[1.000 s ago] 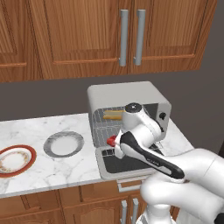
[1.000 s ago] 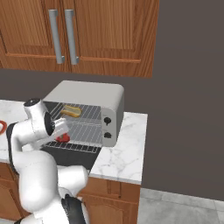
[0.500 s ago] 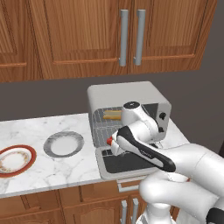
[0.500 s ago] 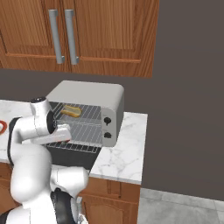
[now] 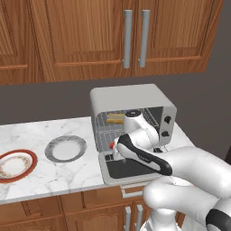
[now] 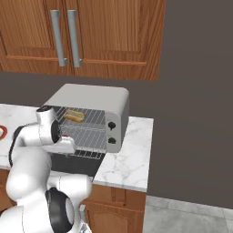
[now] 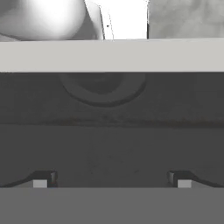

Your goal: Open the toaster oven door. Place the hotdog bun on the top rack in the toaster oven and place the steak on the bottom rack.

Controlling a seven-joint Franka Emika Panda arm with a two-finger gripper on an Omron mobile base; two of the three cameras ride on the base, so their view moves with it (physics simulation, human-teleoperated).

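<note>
- Steak [image 5: 112, 145], carried before the oven a second ago, is now peeking out beside the arm.
- Gripper [image 7: 112, 180] is standing wide over the lowered door [image 5: 131, 168].
- Bun [image 6: 74, 115] is lying on the top rack [image 6: 86, 119].

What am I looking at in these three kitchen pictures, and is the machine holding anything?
It is a rendered kitchen with a white robot arm on a driving base. Two pictures come from cameras on that base, behind the arm to its left and right; the third looks along the gripper itself. On the marble counter stands a grey toaster oven, its door folded down. A hotdog bun lies on the top rack. A bit of red, likely the steak, shows beside the arm. Two empty plates, one grey and one red-rimmed, sit to the left. The jaws stand wide apart with nothing between them.
</note>
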